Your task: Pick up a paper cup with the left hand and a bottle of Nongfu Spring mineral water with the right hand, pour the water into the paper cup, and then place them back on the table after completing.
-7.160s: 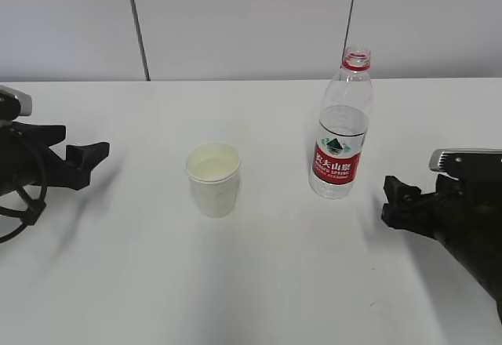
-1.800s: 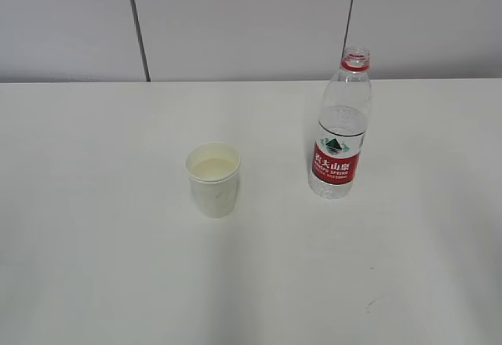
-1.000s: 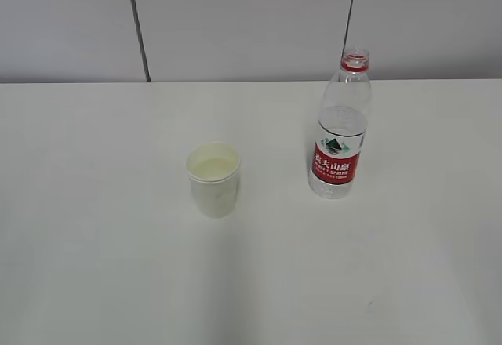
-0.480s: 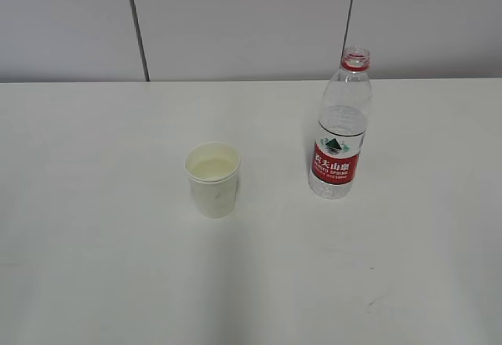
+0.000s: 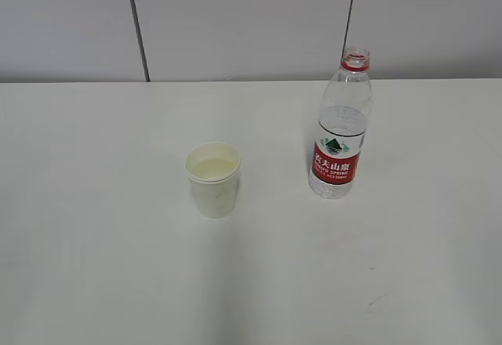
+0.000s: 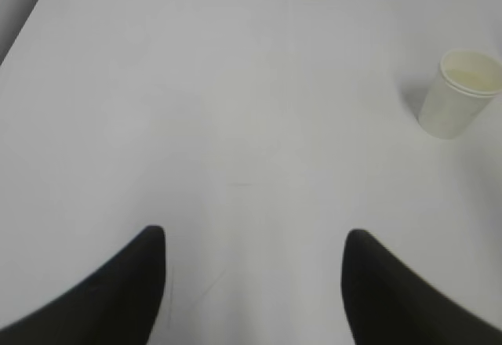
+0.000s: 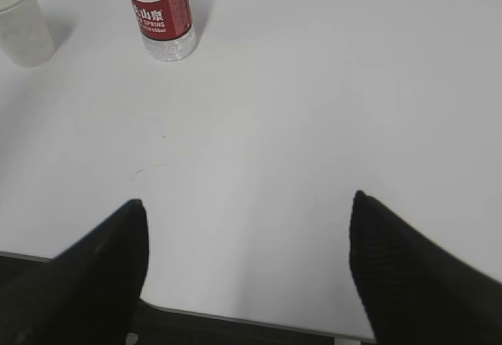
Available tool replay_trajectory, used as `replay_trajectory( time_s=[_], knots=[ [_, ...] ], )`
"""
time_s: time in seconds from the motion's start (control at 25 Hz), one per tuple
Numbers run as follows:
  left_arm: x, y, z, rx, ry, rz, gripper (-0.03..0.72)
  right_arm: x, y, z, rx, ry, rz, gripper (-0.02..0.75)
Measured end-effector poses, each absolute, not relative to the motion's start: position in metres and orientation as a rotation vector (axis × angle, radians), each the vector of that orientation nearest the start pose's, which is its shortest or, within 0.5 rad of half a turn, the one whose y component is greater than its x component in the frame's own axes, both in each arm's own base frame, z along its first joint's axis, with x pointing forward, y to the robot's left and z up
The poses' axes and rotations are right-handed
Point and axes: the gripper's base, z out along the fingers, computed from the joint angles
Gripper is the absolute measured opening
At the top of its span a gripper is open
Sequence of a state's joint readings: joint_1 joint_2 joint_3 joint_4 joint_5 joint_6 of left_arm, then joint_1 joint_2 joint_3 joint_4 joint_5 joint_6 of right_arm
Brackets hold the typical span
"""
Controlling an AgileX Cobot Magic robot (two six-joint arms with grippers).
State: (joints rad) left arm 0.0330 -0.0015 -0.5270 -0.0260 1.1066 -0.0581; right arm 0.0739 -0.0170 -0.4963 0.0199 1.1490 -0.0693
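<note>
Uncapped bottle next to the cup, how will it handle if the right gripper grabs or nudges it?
The bottle is tall, narrow and only partly filled, so a high push would probably tip it. With no cap on, tilting likely spills water. Its thin clear wall may flex; gripping near the red label seems safer.

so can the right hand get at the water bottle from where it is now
Probably yes. In the right wrist view the right hand sits pulled back near the table edge with its jaws open, and only bare tabletop lies between it and the upright bottle. The paper cup stands off to the side.
</note>
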Motion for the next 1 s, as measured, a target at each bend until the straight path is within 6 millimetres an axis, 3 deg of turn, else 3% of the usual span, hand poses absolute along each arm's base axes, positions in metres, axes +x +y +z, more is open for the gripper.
replay_trajectory(
  time_s=[1.0],
  knots=[
    [-0.0102,-0.0021,0.281,-0.091,2.06,-0.042,0.438,-0.0109,0.0013,0.2693,-0.094,2.115,-0.007,0.587]
  ],
)
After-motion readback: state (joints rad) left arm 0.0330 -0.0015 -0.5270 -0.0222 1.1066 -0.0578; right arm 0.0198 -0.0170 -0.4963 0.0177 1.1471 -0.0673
